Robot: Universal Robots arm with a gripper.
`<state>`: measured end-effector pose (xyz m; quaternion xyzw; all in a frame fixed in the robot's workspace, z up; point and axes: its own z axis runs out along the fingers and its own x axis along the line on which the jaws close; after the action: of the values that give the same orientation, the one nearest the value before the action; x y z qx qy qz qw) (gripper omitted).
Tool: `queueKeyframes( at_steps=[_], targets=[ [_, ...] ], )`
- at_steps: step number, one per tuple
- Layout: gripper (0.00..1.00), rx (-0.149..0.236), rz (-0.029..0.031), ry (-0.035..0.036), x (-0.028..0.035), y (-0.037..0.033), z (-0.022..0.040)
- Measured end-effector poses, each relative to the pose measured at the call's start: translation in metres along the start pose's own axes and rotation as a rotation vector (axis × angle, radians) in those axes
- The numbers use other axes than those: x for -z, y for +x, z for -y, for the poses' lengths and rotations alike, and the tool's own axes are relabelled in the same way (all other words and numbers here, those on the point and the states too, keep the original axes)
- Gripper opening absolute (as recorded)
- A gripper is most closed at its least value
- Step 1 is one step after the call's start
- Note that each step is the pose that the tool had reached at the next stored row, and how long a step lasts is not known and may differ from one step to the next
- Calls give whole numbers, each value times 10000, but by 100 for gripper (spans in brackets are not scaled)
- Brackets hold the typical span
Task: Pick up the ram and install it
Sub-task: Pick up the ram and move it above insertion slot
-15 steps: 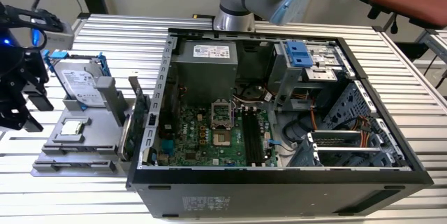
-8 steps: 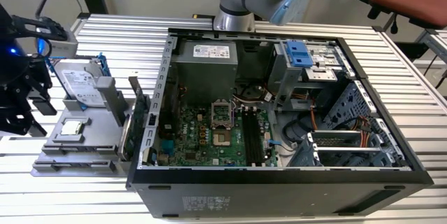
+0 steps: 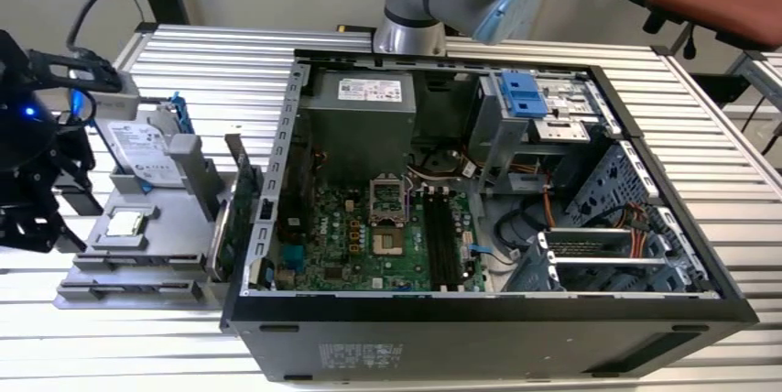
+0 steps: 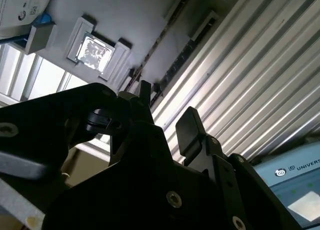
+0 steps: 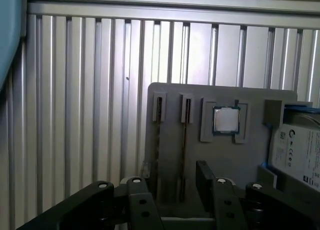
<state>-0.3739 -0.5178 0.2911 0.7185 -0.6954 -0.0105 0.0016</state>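
Over at the exterior view's left edge, well apart from the open black computer case (image 3: 489,319), the black two-finger gripper (image 5: 170,182) hangs above a flat grey holder plate (image 5: 225,155) that lies on the ribbed aluminium table (image 5: 75,115). Its jaws stand wide apart and have hold of nothing; in both wrist views the two dark fingers (image 5: 207,182) show with open space between them.

One thin, dark ram stick (image 5: 158,135) sits on edge in a narrow slot of the plate, and a second ram stick (image 5: 186,140) sits in the neighbouring slot, parallel and just beside it. In the first wrist view both sticks appear between the lines of the two fingers, below the fingertips; whether a finger touches either stick cannot be told.

Beside the slots on the same plate lies a square silver processor chip (image 5: 226,119) in its own recess, and further along a silver hard drive in a blue frame (image 5: 297,150).

Inside the case, to the exterior view's right, the green motherboard (image 3: 354,245) lies flat with its long black memory slots (image 3: 442,241) running from near to far.
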Motion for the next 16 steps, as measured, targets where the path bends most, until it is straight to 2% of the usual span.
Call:
queueKeyframes(
  at_steps=[4, 8, 16],
  targets=[
    [100, -8, 0, 0, -68, 11, 2],
    [100, -24, 3, 3, -139, 62, 1],
    [100, -28, 2, 1, -279, 70, 20]
  ],
)
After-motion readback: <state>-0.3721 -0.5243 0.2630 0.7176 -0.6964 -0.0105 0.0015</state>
